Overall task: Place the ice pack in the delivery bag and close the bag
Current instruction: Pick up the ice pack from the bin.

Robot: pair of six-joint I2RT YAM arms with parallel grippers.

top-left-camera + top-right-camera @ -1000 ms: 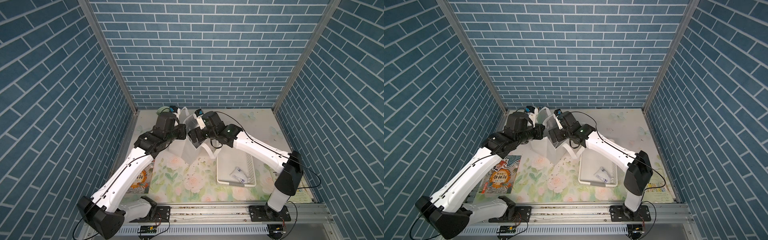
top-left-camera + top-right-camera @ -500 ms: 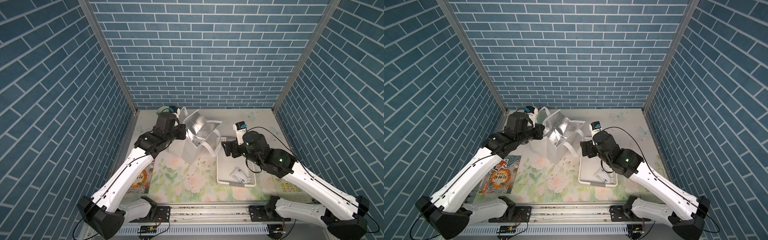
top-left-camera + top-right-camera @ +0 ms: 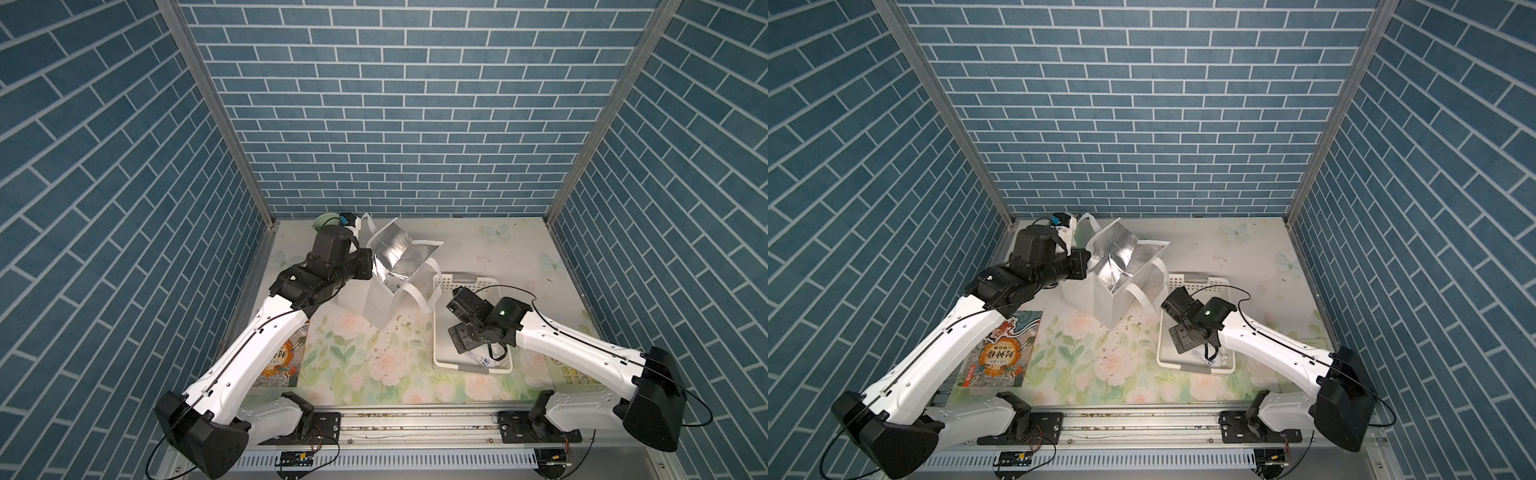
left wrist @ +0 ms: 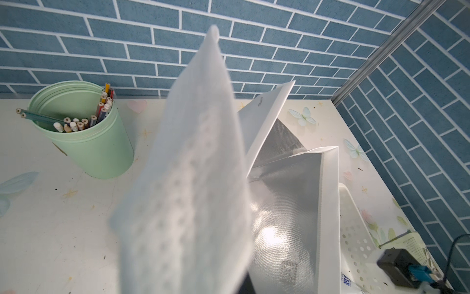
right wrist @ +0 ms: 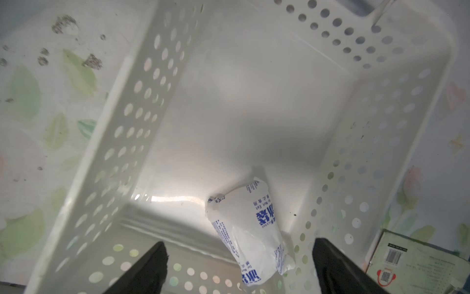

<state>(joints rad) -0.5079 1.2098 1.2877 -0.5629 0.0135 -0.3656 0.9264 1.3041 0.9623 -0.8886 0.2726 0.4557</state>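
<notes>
Presently the right gripper [image 5: 240, 244], jaws apart, hovers over the ice pack [image 5: 250, 229] at the near end of the basket [image 5: 122, 132]; the slick pouch may squirt aside. The left gripper [image 3: 368, 268] pinches the rim [image 4: 193, 178] of the delivery bag [image 3: 382, 303].

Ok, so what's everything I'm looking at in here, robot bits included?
delivery bag: 1, white with silver lining, standing open, left of the table's middle
basket: 1, white, perforated, right of the bag
ice pack: 1, white with blue print, in the basket's near end
cup: 1, pale green, far-left corner
pencils: many, wood-coloured, in the cup
book: 1, colourful cover, near-left on the table
booklet: 1, pale green, right of the basket
table mat: 1, floral, under everything
walls: 3, blue brick, around the table
left claw: 1, black, shut on the bag's rim
right claw: 1, black, open above the ice pack
</notes>
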